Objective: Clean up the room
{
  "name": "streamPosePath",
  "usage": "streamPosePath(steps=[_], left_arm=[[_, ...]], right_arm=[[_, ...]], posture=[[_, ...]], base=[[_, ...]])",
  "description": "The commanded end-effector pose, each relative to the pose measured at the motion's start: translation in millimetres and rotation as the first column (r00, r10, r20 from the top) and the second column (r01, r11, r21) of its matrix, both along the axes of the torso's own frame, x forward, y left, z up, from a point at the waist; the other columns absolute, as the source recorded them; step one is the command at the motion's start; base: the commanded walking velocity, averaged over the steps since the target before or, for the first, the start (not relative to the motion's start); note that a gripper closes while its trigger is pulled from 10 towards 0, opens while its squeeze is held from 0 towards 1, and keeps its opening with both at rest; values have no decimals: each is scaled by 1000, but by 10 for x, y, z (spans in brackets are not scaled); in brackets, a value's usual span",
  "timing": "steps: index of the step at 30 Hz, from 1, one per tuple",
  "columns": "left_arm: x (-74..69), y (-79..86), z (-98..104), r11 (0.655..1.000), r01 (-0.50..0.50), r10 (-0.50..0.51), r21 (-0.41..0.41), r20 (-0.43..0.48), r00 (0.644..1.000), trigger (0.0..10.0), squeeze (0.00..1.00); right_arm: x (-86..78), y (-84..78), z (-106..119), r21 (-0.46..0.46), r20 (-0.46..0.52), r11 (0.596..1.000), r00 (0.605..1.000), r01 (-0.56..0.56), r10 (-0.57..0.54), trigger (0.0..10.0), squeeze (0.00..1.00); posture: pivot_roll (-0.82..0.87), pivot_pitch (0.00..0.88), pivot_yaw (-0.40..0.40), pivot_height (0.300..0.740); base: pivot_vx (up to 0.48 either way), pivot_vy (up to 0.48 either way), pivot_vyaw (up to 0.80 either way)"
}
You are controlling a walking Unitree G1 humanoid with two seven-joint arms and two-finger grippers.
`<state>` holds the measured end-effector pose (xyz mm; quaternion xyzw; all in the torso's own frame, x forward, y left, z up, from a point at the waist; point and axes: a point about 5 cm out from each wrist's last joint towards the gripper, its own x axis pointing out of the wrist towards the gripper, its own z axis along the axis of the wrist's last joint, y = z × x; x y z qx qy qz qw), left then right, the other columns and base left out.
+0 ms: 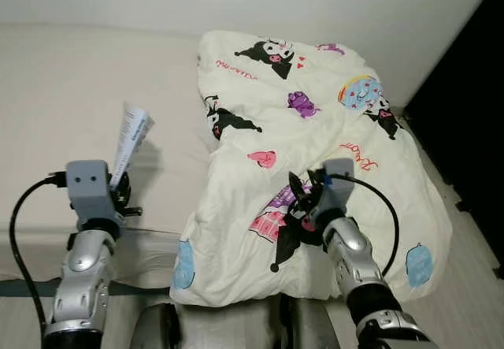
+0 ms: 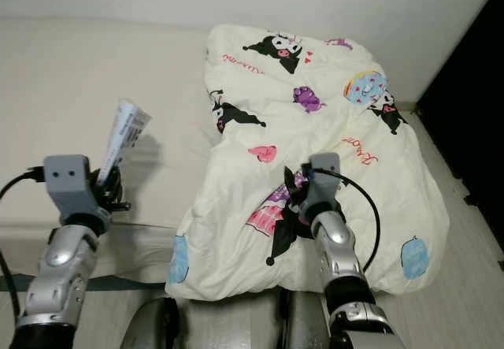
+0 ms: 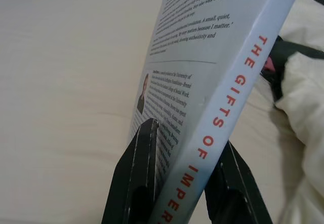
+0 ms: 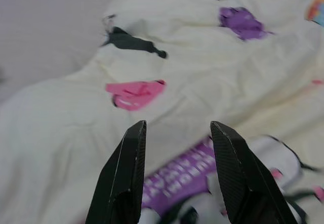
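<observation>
Your left tool (image 3: 179, 183) clamps a slim, stiff paperback book (image 1: 130, 142) upright over the bed (image 1: 79, 89); your right tool (image 4: 177, 173) hovers open above the soft, floppy comforter (image 1: 315, 128) — gather that by a fold.

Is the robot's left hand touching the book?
Touching. The left wrist view shows the left gripper with both black fingers pressed against the book.

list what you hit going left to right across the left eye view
left gripper → book → bare mattress beside it → blanket with right gripper over it → dark gap
</observation>
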<state>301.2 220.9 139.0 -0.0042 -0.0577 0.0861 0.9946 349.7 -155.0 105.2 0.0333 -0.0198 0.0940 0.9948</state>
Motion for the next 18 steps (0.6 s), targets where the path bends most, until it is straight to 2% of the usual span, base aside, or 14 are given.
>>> streamPosePath(steps=[1,8,18], left_arm=[[-18,-37,-36,1000,8,-8,10,-6,1000,10000,0],[-73,-105,-138,998,41,-39,39,-43,998,10000,0],[-86,-94,-98,999,12,-11,31,-8,1000,10000,0]], right_arm=[[-29,0,-3,20,13,1000,1000,19,-20,10000,0],[-85,46,-44,10,6,1000,1000,2,-2,10000,0],[-87,78,6,2,21,1000,999,-26,26,10000,0]], posture=[[56,139,-53,596],[53,136,-52,616],[53,139,-64,651]], base=[[0,0,0],[0,0,0],[0,0,0]])
